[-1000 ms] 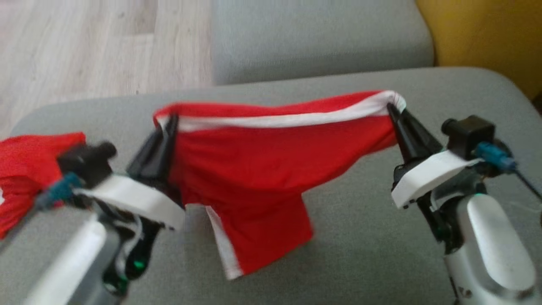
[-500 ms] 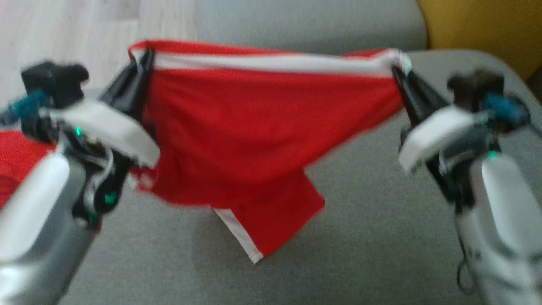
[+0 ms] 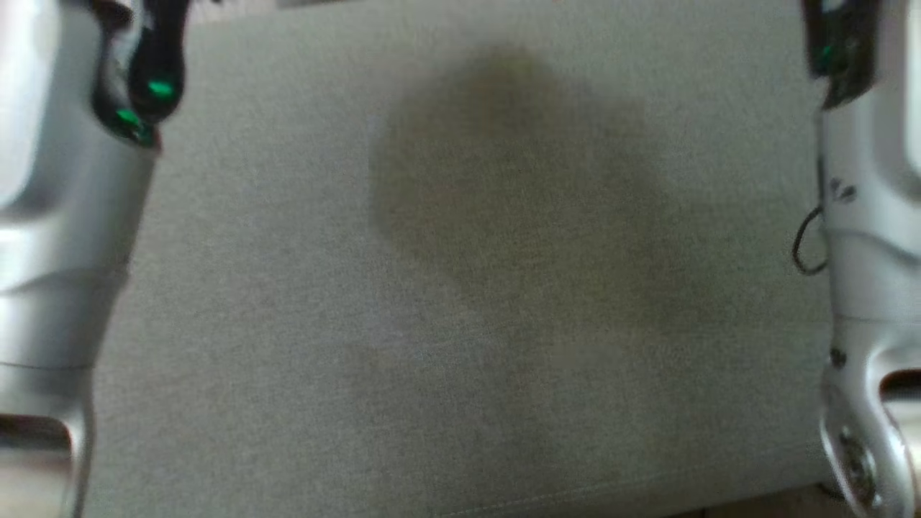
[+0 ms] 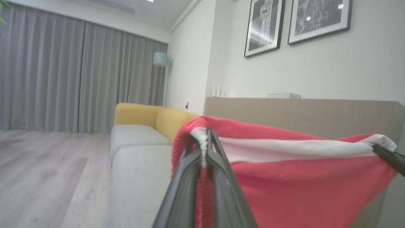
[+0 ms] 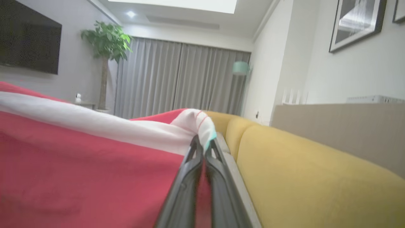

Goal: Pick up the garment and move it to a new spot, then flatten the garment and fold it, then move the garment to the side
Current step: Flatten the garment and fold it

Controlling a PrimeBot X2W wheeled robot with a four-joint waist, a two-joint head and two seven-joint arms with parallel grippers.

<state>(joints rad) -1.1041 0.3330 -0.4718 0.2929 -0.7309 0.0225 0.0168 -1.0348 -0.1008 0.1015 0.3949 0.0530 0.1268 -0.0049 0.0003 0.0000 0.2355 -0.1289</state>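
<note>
The red garment (image 4: 300, 186) hangs stretched in the air over the grey sofa (image 3: 288, 324). The left gripper (image 4: 205, 139) pinches one end of its white band (image 4: 284, 150), and the right gripper (image 5: 202, 144) pinches the other end.

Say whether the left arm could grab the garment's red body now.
Probably not: the left tool is shut on the garment at its white band, so it would have to let go.
</note>
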